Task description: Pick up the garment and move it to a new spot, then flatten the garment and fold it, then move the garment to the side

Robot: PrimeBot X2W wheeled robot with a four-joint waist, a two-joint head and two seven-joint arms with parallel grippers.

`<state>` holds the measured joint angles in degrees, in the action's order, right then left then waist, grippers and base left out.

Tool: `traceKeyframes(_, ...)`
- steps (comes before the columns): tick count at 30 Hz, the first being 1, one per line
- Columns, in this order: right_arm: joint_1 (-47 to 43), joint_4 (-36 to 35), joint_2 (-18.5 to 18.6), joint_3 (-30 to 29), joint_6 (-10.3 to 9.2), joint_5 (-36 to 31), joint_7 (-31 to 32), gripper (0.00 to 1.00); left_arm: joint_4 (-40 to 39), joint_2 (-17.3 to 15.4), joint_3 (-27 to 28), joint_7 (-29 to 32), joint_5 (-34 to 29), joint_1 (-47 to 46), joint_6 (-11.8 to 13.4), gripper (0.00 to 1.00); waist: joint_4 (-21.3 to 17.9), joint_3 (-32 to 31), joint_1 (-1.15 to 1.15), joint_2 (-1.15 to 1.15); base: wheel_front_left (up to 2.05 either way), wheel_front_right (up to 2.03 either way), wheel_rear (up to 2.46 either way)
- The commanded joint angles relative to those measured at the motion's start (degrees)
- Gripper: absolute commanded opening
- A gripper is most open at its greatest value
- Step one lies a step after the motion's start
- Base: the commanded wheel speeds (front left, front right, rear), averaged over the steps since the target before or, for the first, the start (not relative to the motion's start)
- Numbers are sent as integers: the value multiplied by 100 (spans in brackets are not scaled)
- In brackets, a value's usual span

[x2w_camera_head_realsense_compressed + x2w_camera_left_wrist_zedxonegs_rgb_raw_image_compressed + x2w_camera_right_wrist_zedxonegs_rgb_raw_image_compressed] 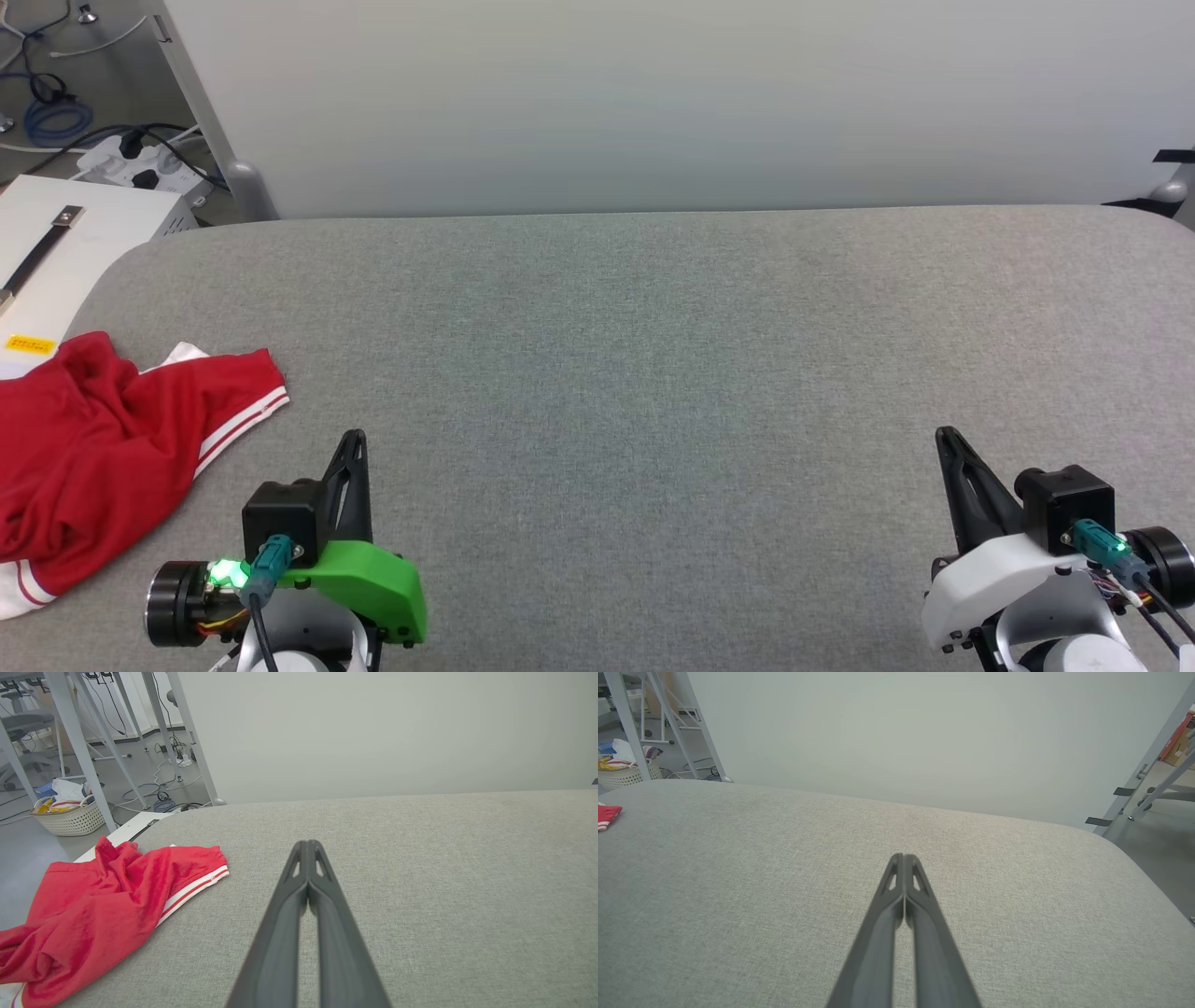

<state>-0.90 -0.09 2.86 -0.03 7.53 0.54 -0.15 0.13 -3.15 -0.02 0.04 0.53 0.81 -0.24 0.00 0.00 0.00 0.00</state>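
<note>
While both hands are held raised at the near edge, the garment lies crumpled at the far left of the worktop, reaching its left rim; whether any of it hangs over that rim cannot be told. The left hand is clenched, fingers pressed together on nothing, and sits near the garment but apart from it. The right hand is likewise clenched and unladen, well apart on the opposite side. Judged by its folds, the garment is thin, light and limp: expect it to sag from any single grasp point, hold no shape, and possibly slip between smooth fingers. The recommended grasp point is the striped hem, which lies flat, faces the left hand, and appears doubled and therefore firmer. A pinch into the bunched middle risks catching several layers. The worktop is covered in grey woven cloth with rounded corners. This covering will likely drag on the jersey, so lift rather than slide. The stretch between the two hands offers room for flattening. A pale partition stands behind the far edge. A white case sits beside the left rim, with a power strip and cables on the floor beyond, and a basket among metal frame legs.
</note>
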Motion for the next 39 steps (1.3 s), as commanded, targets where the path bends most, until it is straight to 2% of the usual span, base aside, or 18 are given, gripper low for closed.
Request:
traceKeyframes(1,90,9,1,3,-4,-54,15,0,-13,27,2,-4,-53,-81,24,0,0,0,0,0,0,0,0)
traceKeyframes(39,90,9,1,3,-4,-54,15,0,-13,27,2,-4,-53,-81,24,0,0,0,0,0,0,0,0)
